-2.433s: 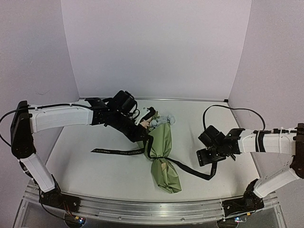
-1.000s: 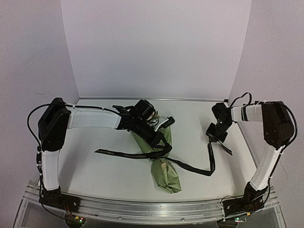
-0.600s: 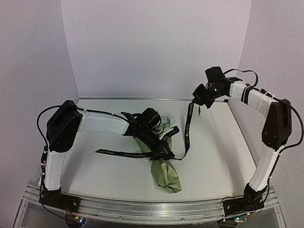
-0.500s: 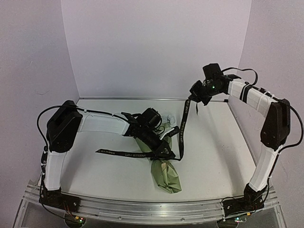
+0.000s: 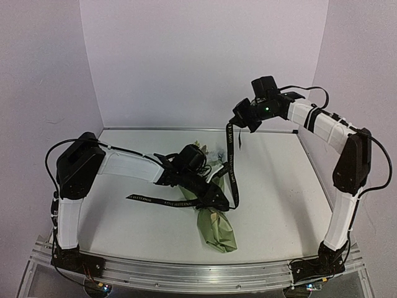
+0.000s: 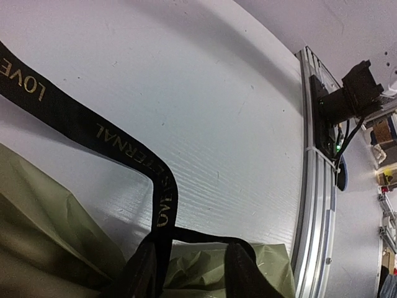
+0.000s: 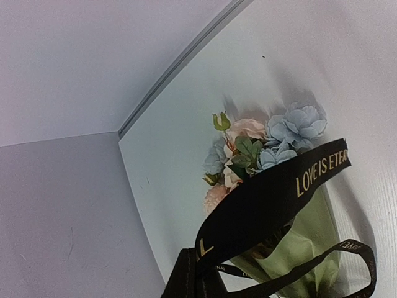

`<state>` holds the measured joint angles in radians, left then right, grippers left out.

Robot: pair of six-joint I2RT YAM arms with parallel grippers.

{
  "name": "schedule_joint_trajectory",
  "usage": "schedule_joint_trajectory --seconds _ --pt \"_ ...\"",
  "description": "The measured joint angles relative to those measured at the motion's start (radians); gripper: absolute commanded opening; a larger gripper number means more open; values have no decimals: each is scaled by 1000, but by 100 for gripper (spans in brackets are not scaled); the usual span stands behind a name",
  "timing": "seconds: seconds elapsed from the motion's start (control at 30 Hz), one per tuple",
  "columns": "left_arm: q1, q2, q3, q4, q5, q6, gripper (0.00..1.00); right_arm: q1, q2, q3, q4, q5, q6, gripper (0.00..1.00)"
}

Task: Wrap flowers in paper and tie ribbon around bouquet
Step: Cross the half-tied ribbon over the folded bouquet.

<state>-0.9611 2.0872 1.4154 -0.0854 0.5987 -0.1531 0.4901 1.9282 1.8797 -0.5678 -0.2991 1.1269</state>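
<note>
The bouquet (image 5: 215,228) lies in mid-table, olive paper (image 6: 56,230) rolled round the flowers (image 5: 211,154). The black ribbon (image 5: 232,162) loops round the bouquet's middle. One end rises steeply to my right gripper (image 5: 238,119), which hangs high above the table's back and is shut on it. In the right wrist view the ribbon (image 7: 279,192) crosses in front of the flowers (image 7: 267,139) and paper (image 7: 310,242), pinched at my right gripper (image 7: 198,270). My left gripper (image 5: 214,197) sits low on the bouquet's middle. Its fingers (image 6: 141,273) stand apart over the paper, the ribbon (image 6: 93,127) running beside one.
The ribbon's other end (image 5: 149,198) lies flat on the white table, pointing left. An aluminium rail (image 5: 186,273) borders the near edge, with an arm base (image 6: 350,99) mounted on it. Lilac walls close the back and both sides.
My right gripper has gone from table level up and leftward, lifting its ribbon end until it hangs steeply. My left gripper, shut before, has parted its fingers and slid slightly down the bouquet.
</note>
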Motion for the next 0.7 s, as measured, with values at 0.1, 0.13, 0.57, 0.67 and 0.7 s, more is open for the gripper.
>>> schedule_joint_trajectory --seconds 0.1,0.13,0.57,0.67,0.7 --pt "1 -49 -45 52 -8 -17 48 5 0 0 3 -6 6 0" --pt "2 -68 -56 67 -9 -23 49 7 0 0 5 -7 8 0" --pt "133 -243 -200 281 39 -121 40 45 0 0 30 -34 8 0" --pt "147 -239 -197 284 63 -128 44 50 0 -3 31 -36 5 0" --pt "145 -238 -196 277 64 -126 46 51 -3 -9 35 -36 0 0"
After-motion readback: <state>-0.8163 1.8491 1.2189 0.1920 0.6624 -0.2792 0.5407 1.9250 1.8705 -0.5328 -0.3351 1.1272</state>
